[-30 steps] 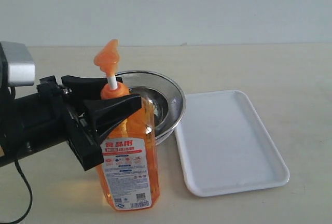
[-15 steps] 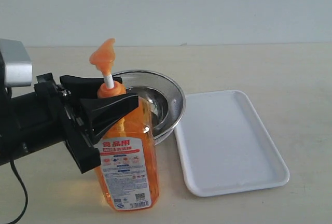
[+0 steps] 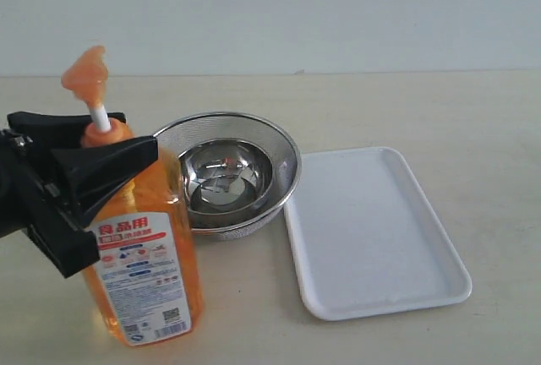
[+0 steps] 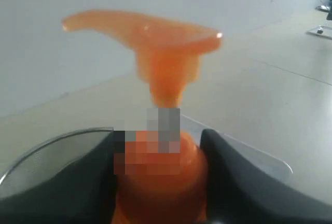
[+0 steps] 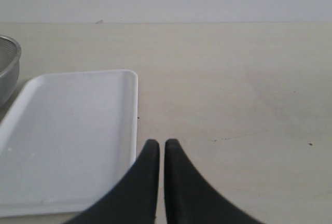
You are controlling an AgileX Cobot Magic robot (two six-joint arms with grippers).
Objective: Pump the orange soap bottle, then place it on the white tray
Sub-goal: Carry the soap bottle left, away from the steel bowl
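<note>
Orange soap bottle tilted, top leaning view-left; left gripper clamps neck.

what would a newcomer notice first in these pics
The tall clear bottle of orange soap at front left, clamped at its neck by the black left pincer, grabs the eye first. Then come the round steel mesh bowl in the middle and the flat white plastic tray on the right.
</note>
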